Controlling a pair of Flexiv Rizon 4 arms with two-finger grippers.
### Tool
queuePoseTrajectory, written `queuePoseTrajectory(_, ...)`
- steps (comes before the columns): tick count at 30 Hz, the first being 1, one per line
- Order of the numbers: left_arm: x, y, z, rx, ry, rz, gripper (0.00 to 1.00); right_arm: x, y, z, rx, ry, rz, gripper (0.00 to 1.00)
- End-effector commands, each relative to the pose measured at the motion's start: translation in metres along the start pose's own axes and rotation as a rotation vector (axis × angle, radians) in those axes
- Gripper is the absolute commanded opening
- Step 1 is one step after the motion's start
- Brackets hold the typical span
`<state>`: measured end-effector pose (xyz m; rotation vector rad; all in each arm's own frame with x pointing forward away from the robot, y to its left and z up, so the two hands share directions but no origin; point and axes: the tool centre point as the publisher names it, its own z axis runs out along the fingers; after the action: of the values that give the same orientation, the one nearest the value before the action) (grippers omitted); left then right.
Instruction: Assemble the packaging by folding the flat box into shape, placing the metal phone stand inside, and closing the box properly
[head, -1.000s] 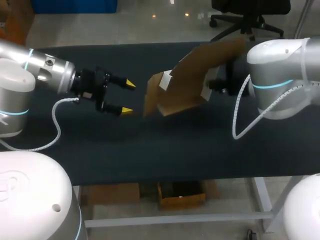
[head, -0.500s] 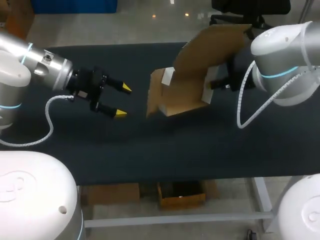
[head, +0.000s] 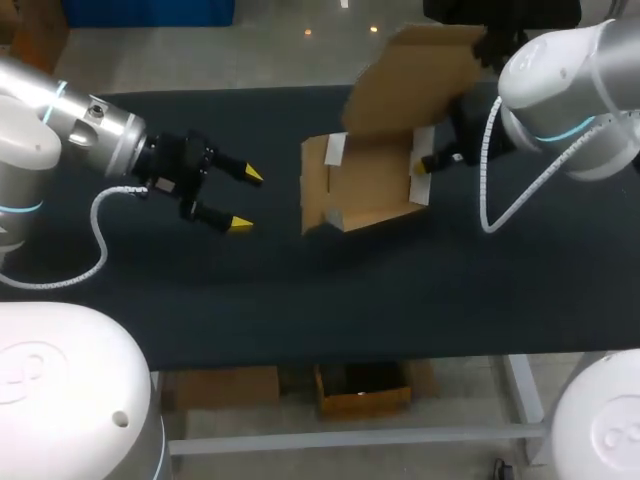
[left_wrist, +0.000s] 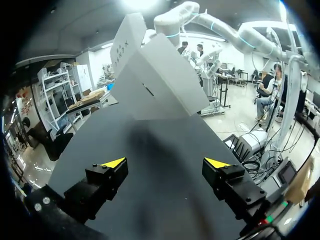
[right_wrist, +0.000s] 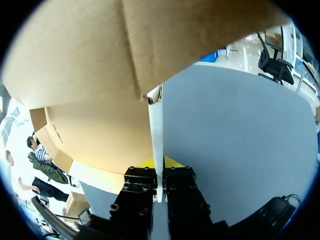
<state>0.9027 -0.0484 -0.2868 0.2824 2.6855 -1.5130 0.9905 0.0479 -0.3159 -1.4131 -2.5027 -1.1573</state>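
Currently right gripper (right_wrist: 158, 163) pinching box (head: 365, 185) wall; left gripper (head: 248, 200) spread wide, empty

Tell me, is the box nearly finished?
Partly. The box is only partly folded up, with its left end wall still open. Right now the right claw is shut on one wall, the lid stands open, and the left claw hangs open, apart from it. Left to do: fold up the left end wall, put in the phone stand, which I can't see anywhere, then close the lid.

Left arm (head: 60, 130): enters from the left, reaching toward the middle.
Left gripper (head: 247, 200): fingers spread wide apart.
Right arm (head: 560, 90): enters from the right, elbow bent.
Right gripper (right_wrist: 159, 162): fingers pinched on box wall (right_wrist: 156, 125).
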Motion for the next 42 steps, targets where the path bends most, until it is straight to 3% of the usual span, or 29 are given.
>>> queuePoseTrajectory(1, -0.003, 0.000, 0.001, -0.008, -0.003, 0.007, 1.00, -0.002, 0.007, 0.000, 0.218, 0.002, 0.019, 0.00)
queuePoseTrajectory(16, -0.022, 0.003, 0.005, -0.163, -0.038, 0.050, 1.00, -0.017, -0.013, -0.018, 0.503, -0.101, 0.218, 0.00)
queuePoseTrajectory(22, -0.029, 0.010, 0.001, -0.187, -0.073, 0.026, 1.00, -0.016, -0.026, -0.015, 0.596, -0.193, 0.316, 0.00)
queuePoseTrajectory(31, -0.038, 0.023, -0.013, -0.214, -0.108, -0.003, 1.00, -0.014, -0.041, -0.009, 0.652, -0.278, 0.421, 0.00)
queuePoseTrajectory(38, -0.042, 0.024, -0.028, -0.248, -0.118, -0.009, 1.00, -0.016, -0.045, -0.010, 0.717, -0.350, 0.489, 0.00)
queuePoseTrajectory(42, -0.042, 0.024, -0.028, -0.248, -0.118, -0.009, 1.00, -0.016, -0.045, -0.010, 0.717, -0.350, 0.489, 0.00)
